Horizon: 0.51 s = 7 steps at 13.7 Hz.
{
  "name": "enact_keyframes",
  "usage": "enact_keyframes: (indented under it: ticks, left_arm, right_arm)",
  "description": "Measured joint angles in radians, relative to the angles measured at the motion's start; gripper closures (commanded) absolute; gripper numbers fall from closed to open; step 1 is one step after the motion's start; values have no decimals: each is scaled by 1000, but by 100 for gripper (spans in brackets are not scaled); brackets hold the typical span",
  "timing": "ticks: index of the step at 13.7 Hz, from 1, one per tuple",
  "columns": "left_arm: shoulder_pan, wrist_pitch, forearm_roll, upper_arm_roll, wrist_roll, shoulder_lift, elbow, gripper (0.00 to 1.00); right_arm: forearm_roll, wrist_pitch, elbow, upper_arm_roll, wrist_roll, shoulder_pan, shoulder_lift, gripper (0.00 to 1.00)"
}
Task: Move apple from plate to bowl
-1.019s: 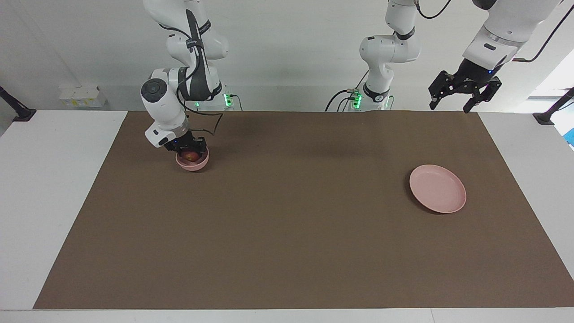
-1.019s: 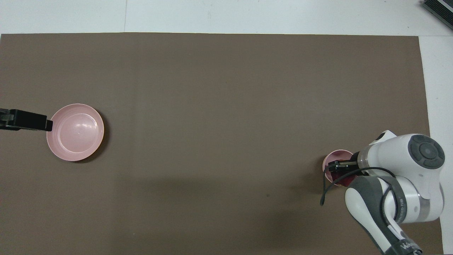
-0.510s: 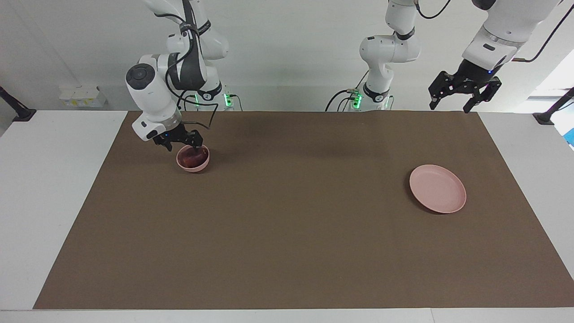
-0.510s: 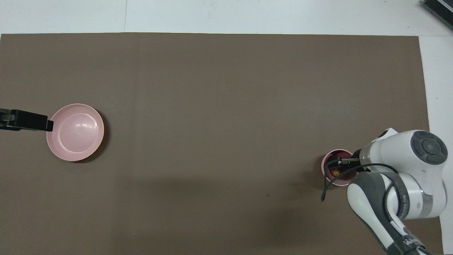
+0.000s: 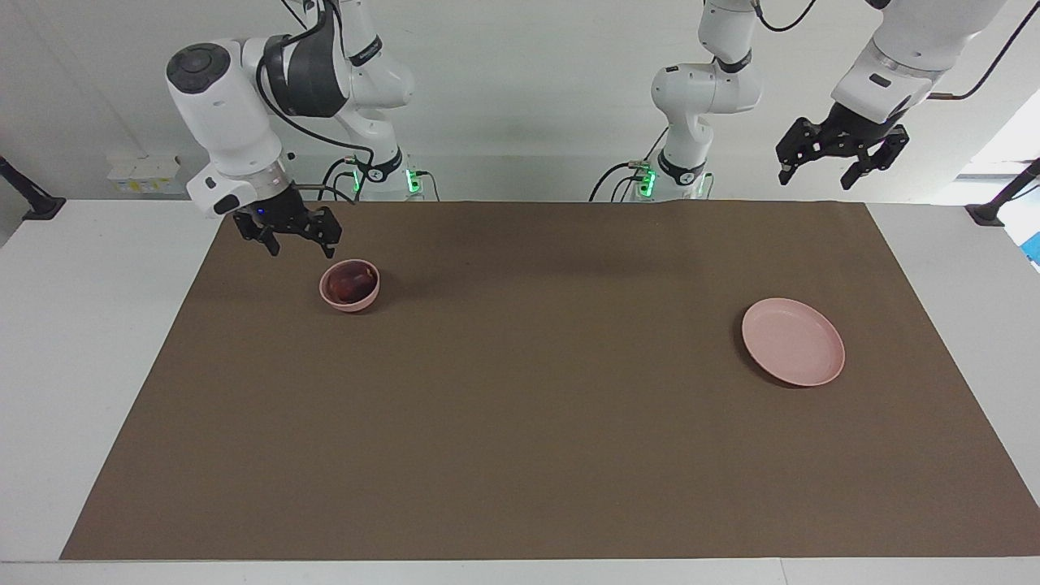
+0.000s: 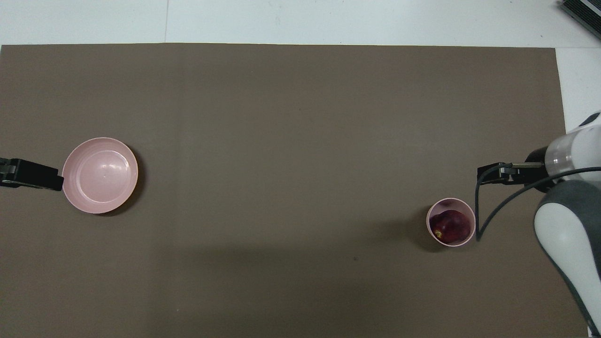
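The apple (image 5: pixel 350 283) rests in the bowl (image 5: pixel 349 286); plate (image 5: pixel 793 341) bare. Right gripper (image 5: pixel 287 231) hangs spread and empty (release complete); left gripper (image 5: pixel 841 151) waits, spread.

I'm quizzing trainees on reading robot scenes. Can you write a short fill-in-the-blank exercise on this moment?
1. The apple lies in the ____.
2. The plate has ____ on it.
3. The right gripper, open, hangs beside the bowl, toward the ____ arm's end of the table.
4. The left gripper, raised, holds ____.

Missing words: bowl; nothing; right; nothing
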Motion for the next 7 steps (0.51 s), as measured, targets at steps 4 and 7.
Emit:
enact_keyframes:
  ticks: [4, 7]
  left_arm:
    - [0, 2, 0, 0, 1, 3, 0, 0]
    - [2, 3, 0, 9, 1, 4, 0, 0]
  right_arm:
    - [0, -135, 175, 0, 47, -1, 19, 0]
    - [0, -265, 304, 0, 73, -3, 46, 0]
